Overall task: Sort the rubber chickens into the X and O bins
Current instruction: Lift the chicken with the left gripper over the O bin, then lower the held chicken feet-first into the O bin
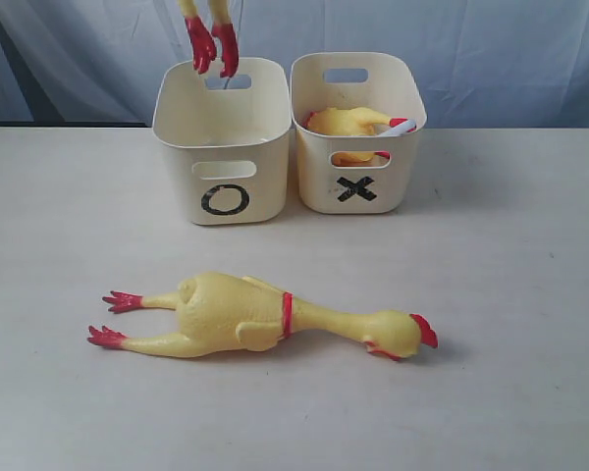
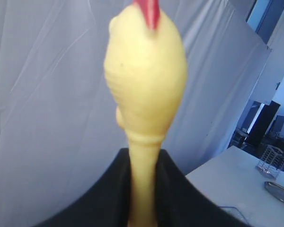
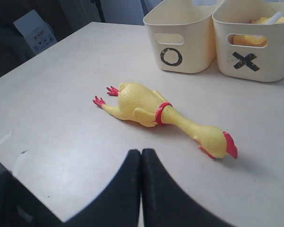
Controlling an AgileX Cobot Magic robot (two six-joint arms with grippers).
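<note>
Holding one probably soft, light yellow rubber chicken by its thin neck in our clamped left gripper, feet above the cream plastic O tub upper left, we see the right gripper closed, empty.

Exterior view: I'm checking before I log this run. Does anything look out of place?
Nothing looks damaged or spilled. The held chicken dangles feet-down above the O bin, gripped by the neck in the left gripper. The loose chicken lies unsorted on the table.

long chicken flat in front; short chicken in x bin; third chicken hangs over o bin
</note>
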